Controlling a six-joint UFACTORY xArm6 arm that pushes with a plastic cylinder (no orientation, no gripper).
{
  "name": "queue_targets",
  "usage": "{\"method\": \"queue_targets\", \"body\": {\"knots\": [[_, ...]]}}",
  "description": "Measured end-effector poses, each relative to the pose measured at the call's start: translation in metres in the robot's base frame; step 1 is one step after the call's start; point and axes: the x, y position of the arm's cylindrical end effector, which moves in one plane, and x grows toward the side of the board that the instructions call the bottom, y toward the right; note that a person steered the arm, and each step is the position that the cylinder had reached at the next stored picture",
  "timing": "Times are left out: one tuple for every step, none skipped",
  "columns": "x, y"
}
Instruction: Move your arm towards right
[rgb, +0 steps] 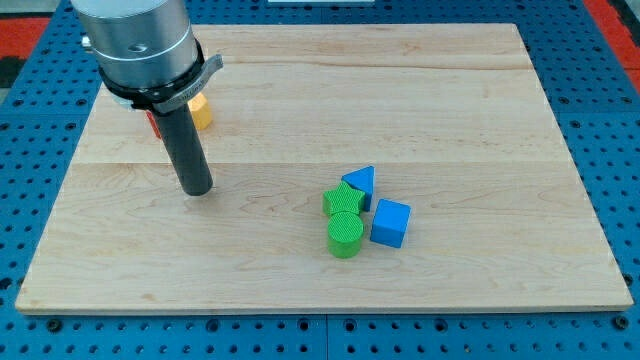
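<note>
My tip (196, 189) rests on the wooden board (450, 90) in its left half, well to the left of a cluster of blocks. The cluster holds a blue triangular block (362, 183), a green star-shaped block (343, 201), a green cylinder (346, 235) and a blue cube (390, 222), all close together. A yellow block (202, 112) and a red block (153, 124) sit just above my tip, partly hidden behind the arm; their shapes cannot be made out.
The board lies on a blue perforated table (620, 120). The arm's grey body (140, 45) covers the board's top left corner.
</note>
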Motion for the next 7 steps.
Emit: {"method": "queue_targets", "body": {"knots": [[0.0,0.001],[0.0,0.002],[0.0,0.004],[0.0,0.008],[0.0,0.015],[0.0,0.02],[0.0,0.023]]}}
